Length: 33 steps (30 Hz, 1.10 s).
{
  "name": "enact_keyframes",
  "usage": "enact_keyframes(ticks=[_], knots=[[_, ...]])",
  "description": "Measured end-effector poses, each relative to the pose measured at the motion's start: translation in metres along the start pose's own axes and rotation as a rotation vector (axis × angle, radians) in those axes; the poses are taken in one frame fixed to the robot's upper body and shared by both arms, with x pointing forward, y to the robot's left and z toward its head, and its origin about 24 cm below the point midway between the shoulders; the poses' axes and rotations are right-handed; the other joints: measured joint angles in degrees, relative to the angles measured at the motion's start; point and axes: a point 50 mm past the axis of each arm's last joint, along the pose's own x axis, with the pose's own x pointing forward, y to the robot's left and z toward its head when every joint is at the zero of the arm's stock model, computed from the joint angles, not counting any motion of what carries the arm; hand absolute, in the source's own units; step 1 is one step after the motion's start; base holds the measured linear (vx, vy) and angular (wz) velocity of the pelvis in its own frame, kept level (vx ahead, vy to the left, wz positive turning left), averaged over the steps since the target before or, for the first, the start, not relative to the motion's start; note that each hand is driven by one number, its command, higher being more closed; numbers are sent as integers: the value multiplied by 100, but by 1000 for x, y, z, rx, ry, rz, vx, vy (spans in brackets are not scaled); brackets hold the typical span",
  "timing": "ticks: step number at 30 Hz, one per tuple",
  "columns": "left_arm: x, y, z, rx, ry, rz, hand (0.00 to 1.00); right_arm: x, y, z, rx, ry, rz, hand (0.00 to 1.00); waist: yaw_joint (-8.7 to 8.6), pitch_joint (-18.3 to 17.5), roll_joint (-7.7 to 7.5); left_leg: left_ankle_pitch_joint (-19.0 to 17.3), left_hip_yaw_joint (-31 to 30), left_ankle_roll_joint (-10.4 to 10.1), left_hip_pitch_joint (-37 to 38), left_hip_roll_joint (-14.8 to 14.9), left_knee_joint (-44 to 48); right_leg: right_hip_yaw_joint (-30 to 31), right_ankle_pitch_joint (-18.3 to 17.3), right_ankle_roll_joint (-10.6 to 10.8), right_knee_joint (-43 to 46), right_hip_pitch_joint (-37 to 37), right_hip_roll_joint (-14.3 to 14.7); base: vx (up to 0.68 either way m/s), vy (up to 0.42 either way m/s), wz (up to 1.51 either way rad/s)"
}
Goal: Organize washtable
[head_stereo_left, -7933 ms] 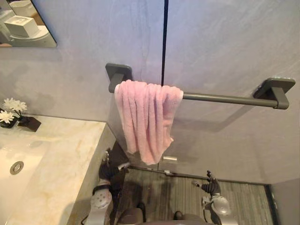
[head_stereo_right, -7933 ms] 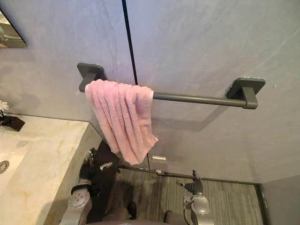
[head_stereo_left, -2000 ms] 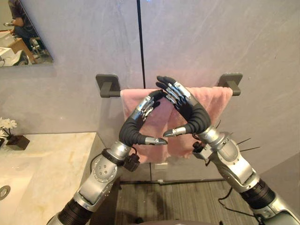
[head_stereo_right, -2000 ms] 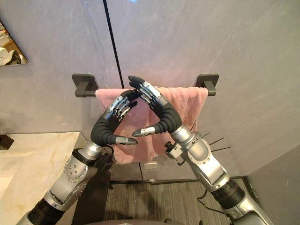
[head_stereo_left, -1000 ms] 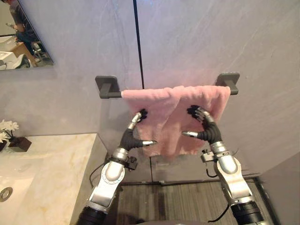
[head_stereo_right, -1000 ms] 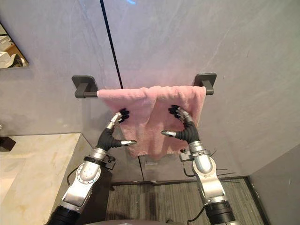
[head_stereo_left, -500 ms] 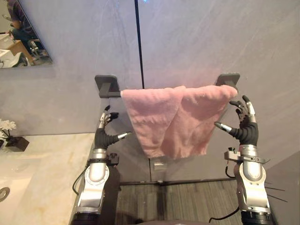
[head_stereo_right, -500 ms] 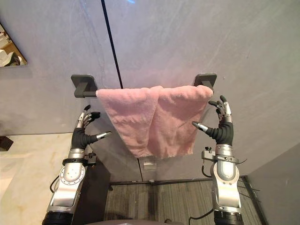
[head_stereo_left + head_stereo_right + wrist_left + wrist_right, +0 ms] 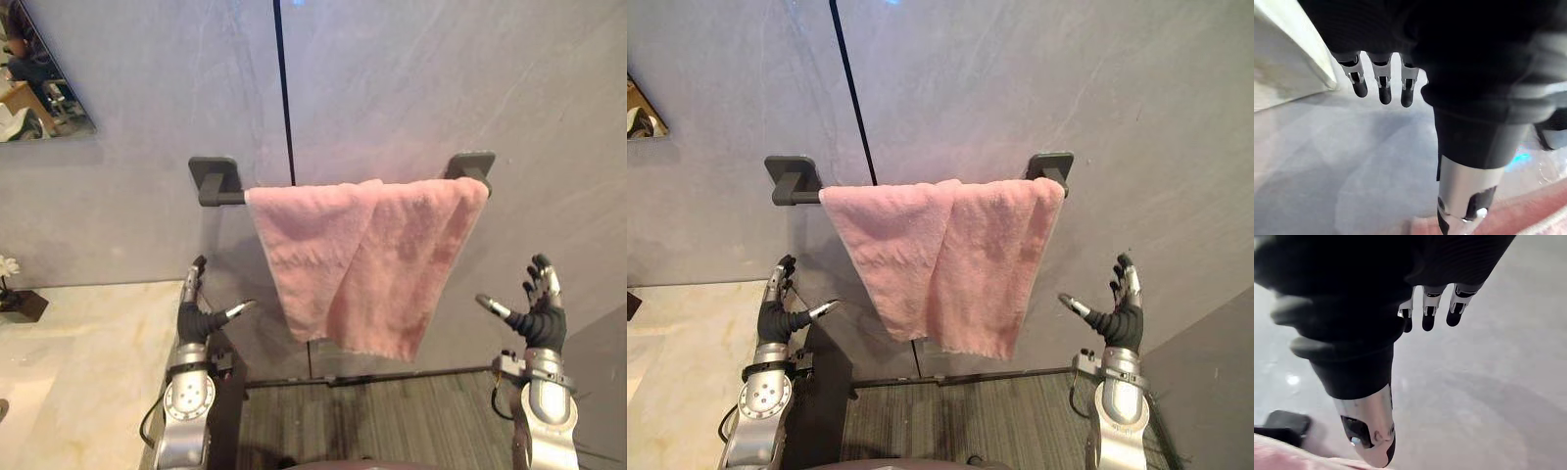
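While the pink towel (image 9: 362, 259) hangs spread along the towel bar (image 9: 227, 199), I see my left hand (image 9: 196, 323) and right hand (image 9: 541, 323) below the bar's two ends, fingers splayed wide, holding nothing.

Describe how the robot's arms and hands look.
The arms are silver-grey metal with rounded housings below the wrists. The left hand and right hand wear dark ribbed covers over the back and wrist. Their slim silver fingers and thumbs end in dark tips.
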Motion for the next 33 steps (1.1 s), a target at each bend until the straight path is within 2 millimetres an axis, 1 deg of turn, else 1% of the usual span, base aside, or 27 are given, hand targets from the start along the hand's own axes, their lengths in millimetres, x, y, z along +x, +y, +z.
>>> enact_keyframes(ticks=[2,4,5,7,8,10,11,13,14,17,18,22,23,25,26,27,29,30,31,32,33], knots=[[-7,-1,-15,2,75,-8,0,-8,-2,-19,-38,91,7,0,2,1,3,0,-8,0,-4,0,-1,-11,-2,3,-2,2,-3,0,0,2],[-22,-3,-40,-10,198,-32,0,-20,0,-43,-91,212,41,0,7,3,8,0,-23,-2,-8,2,1,-64,-5,0,-4,21,-23,0,1,9],[-26,-3,-46,-12,228,-37,0,-23,1,-49,-99,240,48,0,-4,3,5,0,-23,-3,-5,7,1,-77,-7,-4,-3,31,-40,-1,8,9],[-38,-4,-65,0,322,-64,0,-34,8,-68,-109,335,92,0,12,5,-5,-2,-23,-6,18,13,2,-103,-15,-8,-4,75,-41,-5,1,8],[-46,-5,-77,7,386,-77,0,-43,15,-81,-128,396,134,0,30,7,-2,-12,-21,-18,42,12,2,-125,-28,-9,0,100,-45,-11,-9,7],[-52,-6,-86,12,433,-88,0,-50,21,-90,-146,439,172,0,60,5,4,-19,-24,-29,45,12,2,-138,-36,-5,6,105,-46,-15,-10,5],[-59,-7,-96,16,486,-107,0,-57,27,-98,-169,482,216,0,110,5,7,-25,-30,-37,44,12,2,-149,-57,10,16,105,-47,-18,-11,4],[-68,-7,-106,22,543,-115,0,-66,30,-108,-195,534,257,0,157,3,3,-29,-52,-35,48,10,1,-179,-106,30,58,105,-51,-16,-14,11],[-76,-8,-115,27,594,-123,0,-73,32,-116,-220,575,284,0,159,3,-2,-29,-108,-35,48,0,1,-237,-150,31,112,106,-63,-10,-13,16],[-91,-8,-130,37,689,-134,0,-83,34,-128,-239,645,314,0,175,1,-4,-30,-116,-35,53,-2,1,-247,-169,31,135,105,-65,-2,-4,4],[-99,-8,-137,44,736,-138,0,-88,34,-133,-252,677,326,0,182,2,-3,-29,-121,-35,54,-3,1,-250,-171,29,141,106,-66,0,0,0],[-116,-4,-150,66,829,-147,0,-100,34,-145,-302,752,370,0,204,2,-5,-17,-135,-17,86,-6,1,-258,-189,0,208,111,-70,0,0,0],[-117,-4,-151,68,836,-148,0,-102,34,-146,-308,760,375,0,217,2,-5,-17,-133,-16,98,-7,2,-255,-190,-1,211,122,-71,0,0,0],[-121,-3,-154,73,860,-150,0,-107,34,-150,-332,784,396,0,298,24,-26,-20,-123,-21,124,-14,4,-244,-196,6,224,136,-75,0,0,0],[-121,-3,-154,73,859,-150,0,-108,34,-150,-334,787,398,0,313,48,-57,-24,-121,-28,107,-16,14,-242,-206,13,250,111,-77,-52,-7,-1],[-121,-3,-154,72,859,-150,0,-107,35,-150,-334,784,400,0,317,73,-50,-30,-122,-34,28,-22,38,-240,-278,52,360,4,-86,-66,-8,-2],[-119,-3,-153,68,852,-146,0,-101,40,-148,-330,763,408,0,312,127,-93,-47,-104,-21,-159,-36,145,-212,-417,63,724,-311,-109,-56,-6,-2],[-114,-3,-152,65,837,-143,0,-98,44,-146,-329,748,420,0,315,172,-91,-147,-104,-11,-341,-54,405,-208,-512,66,1018,-525,-148,-73,-7,6],[-103,-4,-148,46,805,-128,0,-93,50,-143,-320,725,431,0,319,323,-173,-356,-119,16,-794,-62,936,-176,-628,125,1460,-827,-187,-99,-9,5],[-98,-5,-145,35,785,-119,0,-91,54,-142,-314,716,435,0,345,393,-143,-465,-168,96,-1015,13,1238,-89,-746,205,1748,-1003,-159,-98,-15,13],[-93,-6,-143,30,768,-111,0,-88,57,-141,-306,707,437,0,379,449,-142,-515,-233,100,-1189,32,1424,-28,-918,211,2331,-1222,-157,-56,-47,47]])
